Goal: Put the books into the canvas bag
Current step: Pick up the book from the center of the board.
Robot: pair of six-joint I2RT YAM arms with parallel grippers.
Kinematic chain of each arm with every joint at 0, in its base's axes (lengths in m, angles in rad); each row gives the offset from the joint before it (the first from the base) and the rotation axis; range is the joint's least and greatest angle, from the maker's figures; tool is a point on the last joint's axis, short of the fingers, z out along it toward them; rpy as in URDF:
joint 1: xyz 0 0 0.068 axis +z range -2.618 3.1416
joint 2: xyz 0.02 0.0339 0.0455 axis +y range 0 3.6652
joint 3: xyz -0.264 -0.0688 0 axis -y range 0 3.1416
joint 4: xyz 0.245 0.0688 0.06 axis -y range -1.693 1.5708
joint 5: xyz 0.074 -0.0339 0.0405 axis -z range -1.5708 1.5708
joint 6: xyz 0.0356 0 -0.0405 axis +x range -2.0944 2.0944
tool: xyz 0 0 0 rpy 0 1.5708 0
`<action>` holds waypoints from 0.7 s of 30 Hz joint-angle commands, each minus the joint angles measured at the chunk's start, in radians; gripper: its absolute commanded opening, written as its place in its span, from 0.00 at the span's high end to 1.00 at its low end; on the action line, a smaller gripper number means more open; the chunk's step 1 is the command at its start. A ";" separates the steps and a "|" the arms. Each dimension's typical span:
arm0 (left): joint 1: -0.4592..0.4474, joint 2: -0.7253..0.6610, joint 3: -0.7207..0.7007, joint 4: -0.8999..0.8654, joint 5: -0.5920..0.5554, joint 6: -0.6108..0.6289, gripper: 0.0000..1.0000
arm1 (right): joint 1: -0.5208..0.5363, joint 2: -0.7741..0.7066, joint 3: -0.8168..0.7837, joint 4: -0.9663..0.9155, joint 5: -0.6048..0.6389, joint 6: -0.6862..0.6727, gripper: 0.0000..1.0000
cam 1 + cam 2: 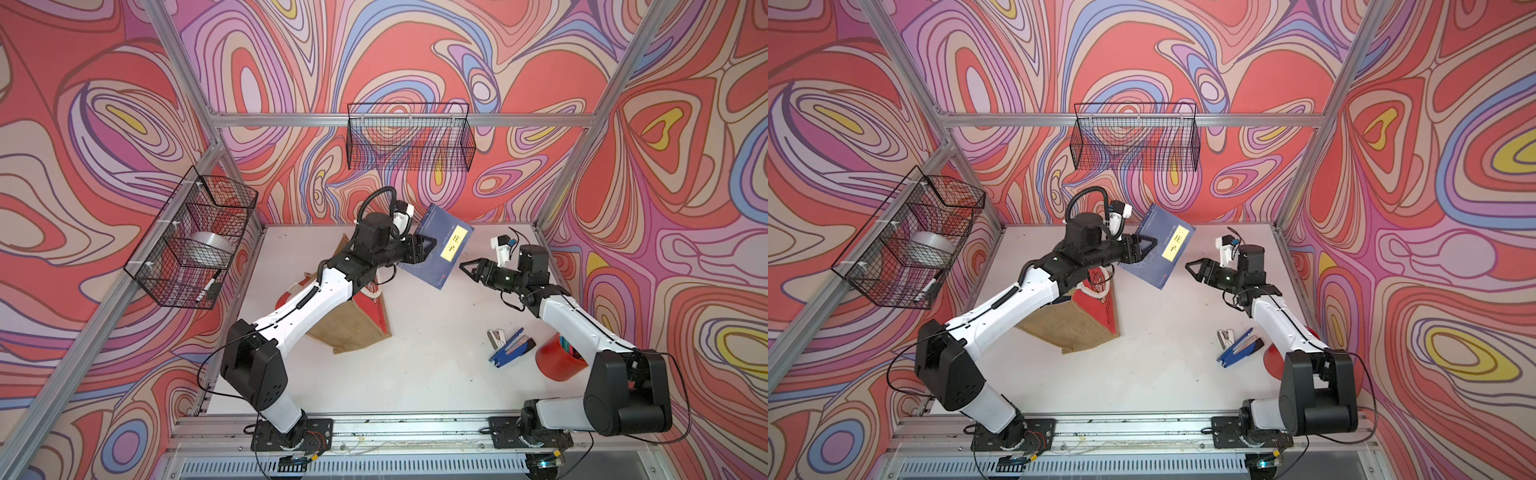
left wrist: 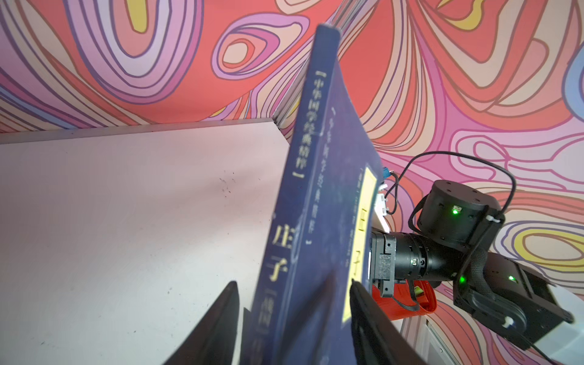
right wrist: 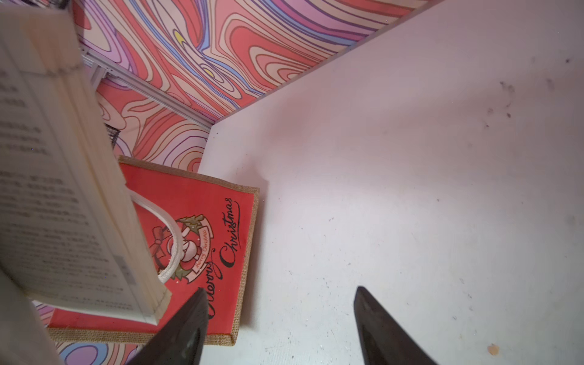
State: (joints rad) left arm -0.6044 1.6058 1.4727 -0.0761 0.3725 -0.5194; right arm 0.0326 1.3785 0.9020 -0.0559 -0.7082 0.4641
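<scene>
Bright, even light fills my workspace; shadows on the white surface (image 1: 415, 374) are soft and faint. Both top views are sharp, with walls bowing at the edges. Close to my right wrist camera, the open cream-paged book (image 3: 63, 189) is badly blurred.

Two white-shelled arms (image 1: 307, 299) with black joints, black cables (one coiled), green indicator lights, triangular black pincer fingers (image 1: 468, 267).

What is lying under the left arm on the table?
The canvas bag lies under the left arm. The arm hides the bag's opening, so its contents cannot be seen.
</scene>
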 commanded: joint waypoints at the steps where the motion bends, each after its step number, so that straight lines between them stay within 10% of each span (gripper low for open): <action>1: 0.036 -0.082 0.010 -0.061 -0.019 0.028 1.00 | 0.006 -0.038 0.013 0.040 -0.135 -0.010 0.25; 21: 0.124 -0.418 -0.176 -0.133 0.007 0.048 1.00 | 0.350 -0.017 0.054 0.771 -0.232 0.361 0.17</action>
State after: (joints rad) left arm -0.4892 1.2148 1.3064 -0.2344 0.3481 -0.4648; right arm 0.3614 1.3655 0.9516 0.5880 -0.9058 0.7677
